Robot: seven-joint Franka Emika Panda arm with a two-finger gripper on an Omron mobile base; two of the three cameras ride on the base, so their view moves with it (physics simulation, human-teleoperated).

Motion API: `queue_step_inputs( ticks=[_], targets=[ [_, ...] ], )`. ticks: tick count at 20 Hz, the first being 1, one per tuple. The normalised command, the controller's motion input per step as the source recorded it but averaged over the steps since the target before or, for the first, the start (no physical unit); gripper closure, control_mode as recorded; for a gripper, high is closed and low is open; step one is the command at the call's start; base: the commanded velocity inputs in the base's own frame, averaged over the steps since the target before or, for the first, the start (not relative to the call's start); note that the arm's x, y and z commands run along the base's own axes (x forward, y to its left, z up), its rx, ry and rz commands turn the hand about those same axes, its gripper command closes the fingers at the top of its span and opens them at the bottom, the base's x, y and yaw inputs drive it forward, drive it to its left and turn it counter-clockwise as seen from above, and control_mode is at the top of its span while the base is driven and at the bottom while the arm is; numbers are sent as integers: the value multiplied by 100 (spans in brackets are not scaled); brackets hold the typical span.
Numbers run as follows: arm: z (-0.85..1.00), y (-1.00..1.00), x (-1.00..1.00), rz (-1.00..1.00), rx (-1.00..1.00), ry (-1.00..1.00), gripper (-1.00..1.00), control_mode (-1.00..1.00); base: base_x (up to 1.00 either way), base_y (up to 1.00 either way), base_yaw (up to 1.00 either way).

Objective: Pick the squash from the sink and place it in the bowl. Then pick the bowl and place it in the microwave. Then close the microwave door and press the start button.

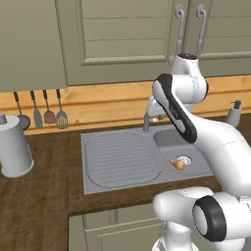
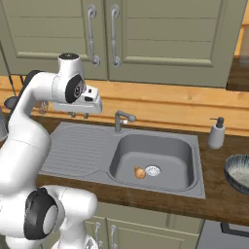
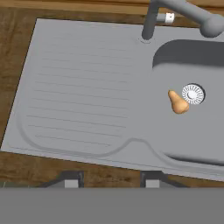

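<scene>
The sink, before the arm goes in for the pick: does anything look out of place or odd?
Only the squash: it lies on its side on the floor of the sink, beside the round drain, an odd spot for food. Nothing looks spilled, broken or askew.

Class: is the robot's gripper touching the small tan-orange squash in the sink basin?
Apart. In the right base view, the gripper hangs high over the ribbed drainboard, while the small tan-orange squash lies on the basin floor.

Squash [image 3: 177, 103] lies on sink [image 3: 78, 87] basin floor, rounder end touching the round drain [image 3: 193, 93]. Faucet [image 3: 179, 11] curves over basin. Fingertips [image 3: 72, 180] spread apart, above ribbed drainboard.
</scene>
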Motion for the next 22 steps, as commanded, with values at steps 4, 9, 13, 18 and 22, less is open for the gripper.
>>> queue_step_inputs(
  ticks=[4, 9, 13, 18, 22],
  targets=[
    [-12, -11, -72, 0, -2, 0, -100, -100, 0, 0, 0],
    [-31, -25, -92, 0, -8, 5, -100, -100, 0, 0, 0],
    [-44, -50, -23, 0, -4, 14, -100, -100, 0, 0, 0],
    [-37, -79, 8, 6, 0, 15, -100, -100, 0, 0, 0],
    [-48, -80, 36, 10, 0, 18, -100, -100, 0, 0, 0]
  ],
)
